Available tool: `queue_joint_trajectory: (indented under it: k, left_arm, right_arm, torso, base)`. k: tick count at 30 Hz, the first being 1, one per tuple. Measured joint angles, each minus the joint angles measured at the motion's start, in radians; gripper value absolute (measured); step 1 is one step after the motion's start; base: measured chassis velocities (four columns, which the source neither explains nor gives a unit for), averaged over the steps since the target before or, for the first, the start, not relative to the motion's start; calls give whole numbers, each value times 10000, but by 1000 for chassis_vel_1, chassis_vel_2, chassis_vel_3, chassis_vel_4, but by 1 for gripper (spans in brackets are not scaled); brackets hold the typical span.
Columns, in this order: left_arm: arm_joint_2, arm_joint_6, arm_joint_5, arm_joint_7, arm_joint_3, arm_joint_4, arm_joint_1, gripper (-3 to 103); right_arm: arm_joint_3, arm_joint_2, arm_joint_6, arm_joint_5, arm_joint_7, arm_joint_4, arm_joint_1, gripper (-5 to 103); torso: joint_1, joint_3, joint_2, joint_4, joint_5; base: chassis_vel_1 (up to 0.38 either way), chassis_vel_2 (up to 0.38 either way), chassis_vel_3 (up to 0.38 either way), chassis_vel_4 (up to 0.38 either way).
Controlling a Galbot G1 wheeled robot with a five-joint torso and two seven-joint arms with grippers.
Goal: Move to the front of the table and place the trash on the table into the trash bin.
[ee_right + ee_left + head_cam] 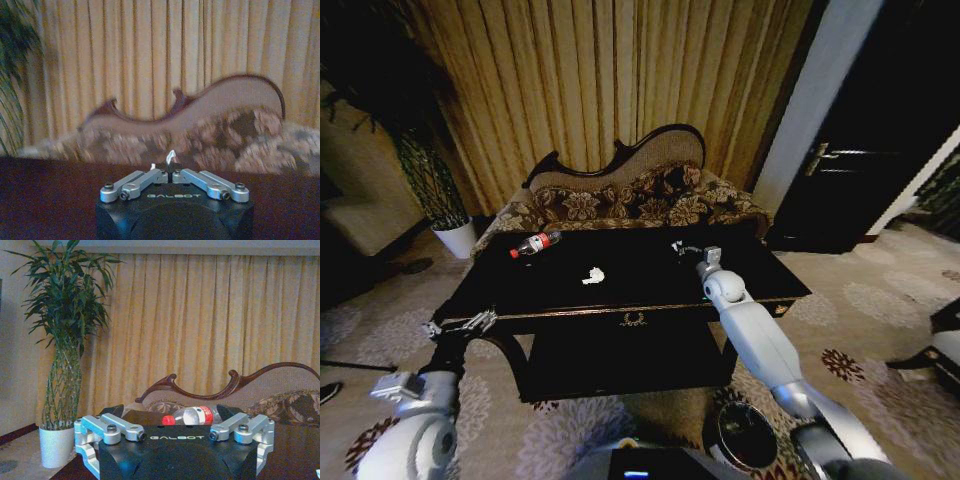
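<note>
Black and glossy, the console surface point(650, 290) sits straight ahead with the litter spread across it. The clear bottle with the red label and cap point(535, 243) lies on its side at the far left, the crumpled white paper point(593, 275) is near the middle, and the black trash bin point(748, 436) stands on the carpet at the near right, just beside the robot's base.

The right gripper point(682, 247) is stretched out over the far right part of the surface. In the right wrist view the fingers point(172, 172) are pinched together on a small white scrap point(171, 156), so the pickup looks done and the carry to the bin is judged to be the step in hand. The left gripper point(470, 324) is parked at the near left corner of the table, fingers point(95, 432) spread wide with nothing in them, the bottle lying well beyond.

For a clean finish, a few things probably matter:
- The pinch should be kept firm, since that little scrap is only held at the tips and could easily slip out.
- The scrap should be lifted clear of the gold-trimmed front edge before being swung back.
- The release should be made right over the bin's opening, low enough that a light scrap can't drift onto the carpet.
</note>
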Motion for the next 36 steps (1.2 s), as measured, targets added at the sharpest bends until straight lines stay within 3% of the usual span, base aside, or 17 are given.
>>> queue_joint_trajectory:
  k: [15, 25, 36]
  left_arm:
    - [68, 7, -10, 116, 161, 242, -175, 100]
    - [360, 33, -6, 95, 136, 411, -270, 100]
    - [421, 46, -23, 58, 110, 588, -322, 100]
  right_arm:
    - [2860, -535, 325, 438, 1, 3214, -2700, 0]
    - [3106, -309, 476, 165, 2, 3578, -3266, 0]
    - [2900, -129, 649, -118, 2, 3181, -3175, 0]
  torso:
    - [-1, -1, 0, -1, 2]
    - [1, 1, -1, 0, 1]
    - [-4, -1, 1, -1, 1]
  base:
    - [0, 0, 0, 0]
    - [17, -27, -26, 21]
    - [174, -167, -182, 163]
